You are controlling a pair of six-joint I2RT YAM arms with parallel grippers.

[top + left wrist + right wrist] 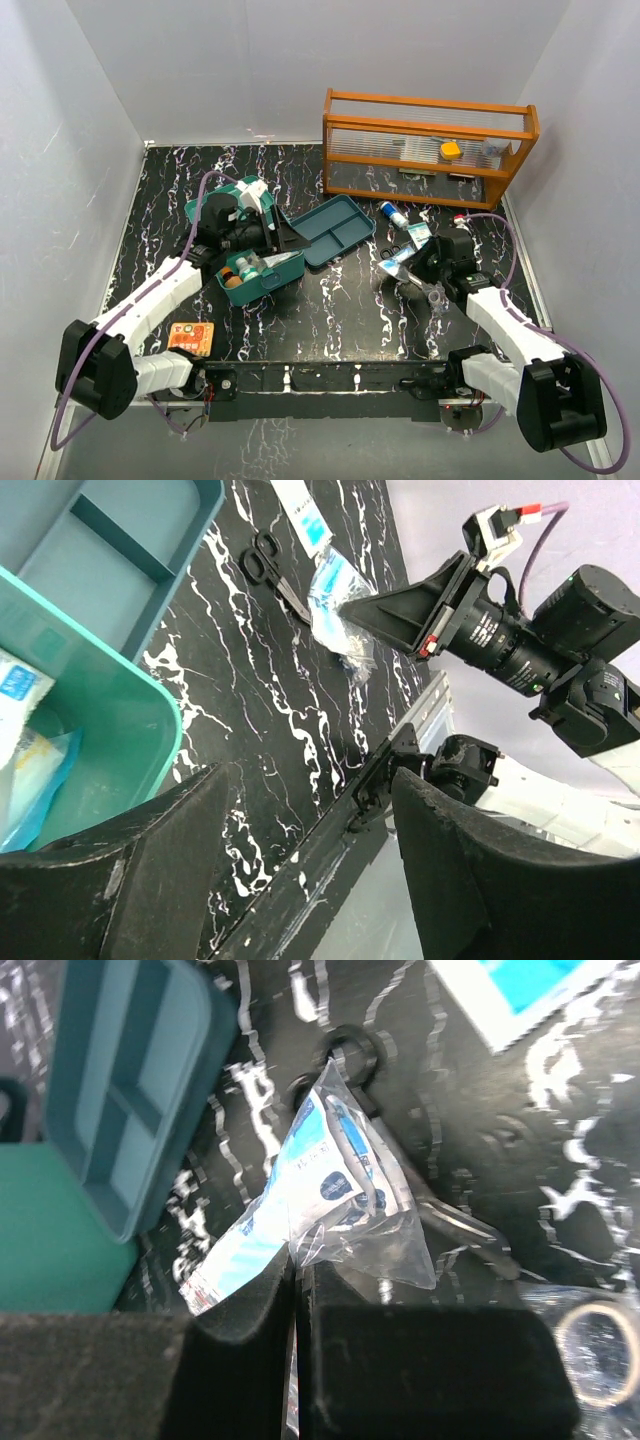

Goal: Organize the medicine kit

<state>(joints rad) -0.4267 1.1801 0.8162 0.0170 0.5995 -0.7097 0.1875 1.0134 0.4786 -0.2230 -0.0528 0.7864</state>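
Note:
The teal medicine kit box (268,283) sits open at left centre, with small bottles and packets inside; it also shows in the left wrist view (90,730). Its teal divided insert tray (336,230) lies on the table to its right and shows in the wrist views (120,540) (130,1090). My left gripper (290,238) (310,775) is open and empty, over the box's right edge. My right gripper (400,266) (298,1270) is shut on a clear plastic packet with blue-and-white contents (330,1175) (340,605), just above black-handled scissors (455,1225) (272,570).
An orange slatted rack (430,150) stands at the back right, holding a yellow-capped item (451,150). A blue-capped bottle (392,213) and a blue-white packet (418,235) lie near my right gripper. A clear item (437,297) lies by the right arm. An orange card (190,338) lies front left.

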